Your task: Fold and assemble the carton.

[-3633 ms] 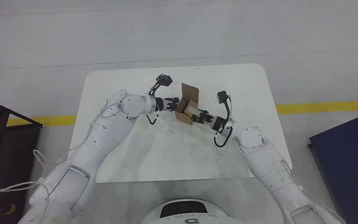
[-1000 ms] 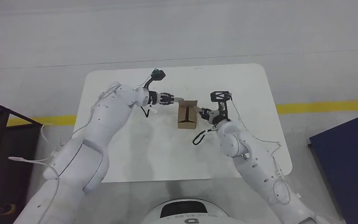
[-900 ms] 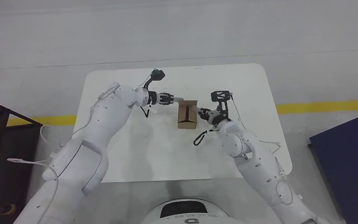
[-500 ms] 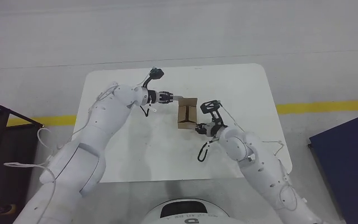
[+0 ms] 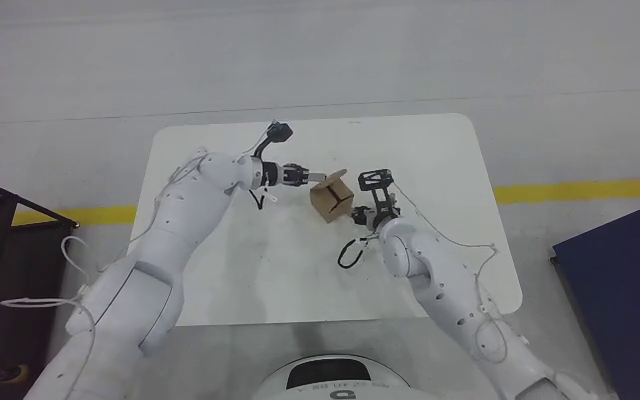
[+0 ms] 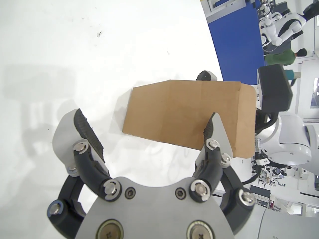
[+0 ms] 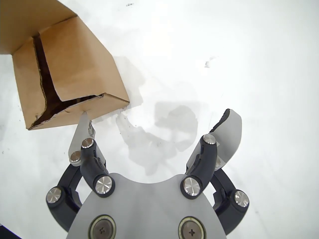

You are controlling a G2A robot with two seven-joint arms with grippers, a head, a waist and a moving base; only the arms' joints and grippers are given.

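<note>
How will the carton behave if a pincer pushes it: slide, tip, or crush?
The carton looks like thin, hollow cardboard, so probably light; it would likely slide or turn on the smooth table rather than resist. Its end flaps stand apart with a dark gap, so that face may give inward.

Obstacle: carton (image 5: pixel 331 193) mid-desk, left gripper (image 6: pixel 147 114) and right gripper (image 7: pixel 157 113) close on either side.
Free room: you can pass over the desk (image 5: pixel 430 160) beyond it.
</note>
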